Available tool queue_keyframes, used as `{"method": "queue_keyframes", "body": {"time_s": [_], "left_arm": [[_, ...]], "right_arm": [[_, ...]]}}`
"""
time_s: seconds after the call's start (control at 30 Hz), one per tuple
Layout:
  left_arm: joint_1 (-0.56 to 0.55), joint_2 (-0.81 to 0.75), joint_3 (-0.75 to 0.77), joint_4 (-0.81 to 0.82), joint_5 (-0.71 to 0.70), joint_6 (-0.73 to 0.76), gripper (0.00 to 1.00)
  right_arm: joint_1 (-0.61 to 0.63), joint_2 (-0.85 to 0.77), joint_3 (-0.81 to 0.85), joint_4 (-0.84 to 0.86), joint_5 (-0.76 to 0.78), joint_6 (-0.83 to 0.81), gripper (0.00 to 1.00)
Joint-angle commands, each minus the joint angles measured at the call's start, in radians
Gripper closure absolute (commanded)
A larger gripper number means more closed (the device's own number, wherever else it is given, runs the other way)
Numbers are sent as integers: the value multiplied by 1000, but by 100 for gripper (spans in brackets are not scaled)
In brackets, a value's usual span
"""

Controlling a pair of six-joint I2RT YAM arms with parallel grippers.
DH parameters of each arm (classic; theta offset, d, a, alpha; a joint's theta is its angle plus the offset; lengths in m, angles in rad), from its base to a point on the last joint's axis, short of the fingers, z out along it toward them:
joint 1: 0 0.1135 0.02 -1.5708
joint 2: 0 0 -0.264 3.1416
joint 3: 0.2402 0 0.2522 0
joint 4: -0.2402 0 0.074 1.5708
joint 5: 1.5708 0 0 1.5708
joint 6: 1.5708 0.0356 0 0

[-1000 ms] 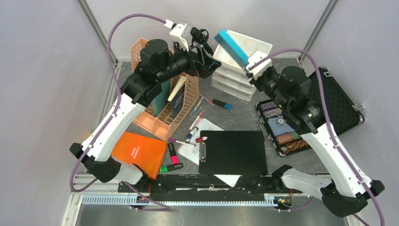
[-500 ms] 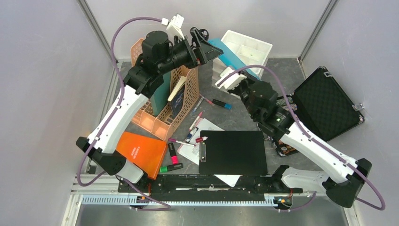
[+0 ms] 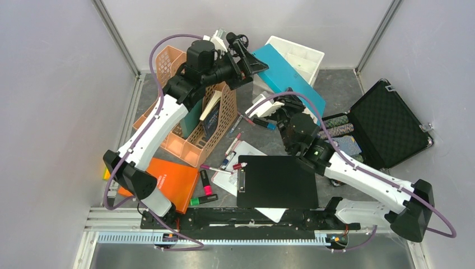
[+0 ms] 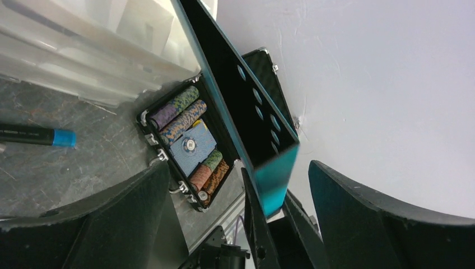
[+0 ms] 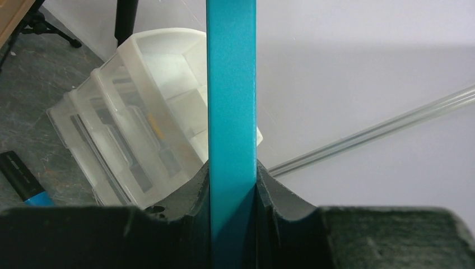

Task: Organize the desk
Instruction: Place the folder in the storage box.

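the right gripper [image 5: 232, 185] pinches the thin edge of a teal folder [image 5: 231, 84], holding it raised over the desk [image 3: 272, 144] beside the white drawer unit [image 3: 297, 56]. the left gripper [image 4: 255, 185] is spread wide, with the folder's far end between its fingers. a clipboard [image 3: 277, 182] and an orange file rack [image 3: 215, 126] sit on the desk.

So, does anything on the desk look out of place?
Yes. Pens and markers lie scattered on the desk between the orange rack and the black clipboard, and paper sheets stick out askew from under it.
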Motion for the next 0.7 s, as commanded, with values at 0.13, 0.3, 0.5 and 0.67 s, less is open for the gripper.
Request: {"method": "queue_keyframes", "body": {"time_s": [0.13, 0.3, 0.5, 0.67], "left_arm": [[0, 26, -33, 79, 55, -95, 10], [0, 18, -112, 126, 79, -117, 33], [2, -12, -177, 175, 98, -131, 66], [25, -34, -198, 224, 133, -152, 98]], "right_arm": [[99, 58, -99, 437, 155, -313, 100], [145, 111, -118, 591, 199, -447, 100], [154, 124, -117, 604, 214, -476, 100], [155, 117, -129, 586, 219, -471, 99]]}}
